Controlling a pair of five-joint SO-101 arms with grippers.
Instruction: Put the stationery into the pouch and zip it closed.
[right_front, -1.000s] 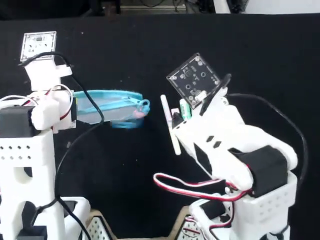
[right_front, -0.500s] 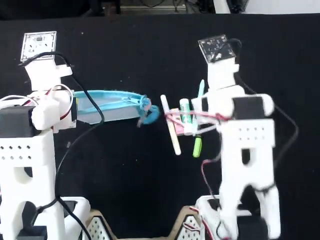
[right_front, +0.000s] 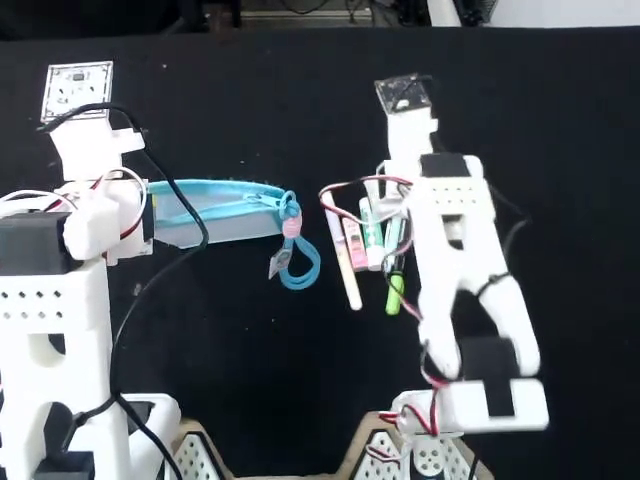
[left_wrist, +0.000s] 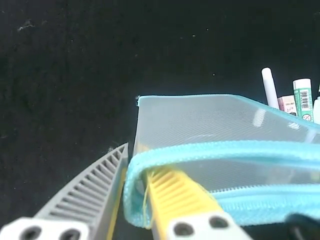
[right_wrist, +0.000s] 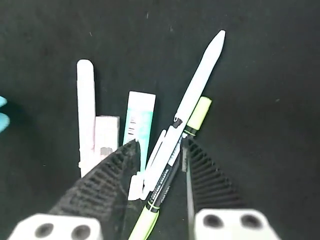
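pens (right_wrist: 200, 80) on the desk (right_front: 250, 100) near the soft mesh pouch (right_front: 215, 225) look light, stiff and slick, so we'd pinch mid-barrel with the right gripper (right_wrist: 160, 142), open astride 2 of them, while the left gripper (left_wrist: 137, 160) clamps the pouch's end.

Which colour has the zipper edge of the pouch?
The zipper edge is turquoise blue; the left wrist view shows it best.
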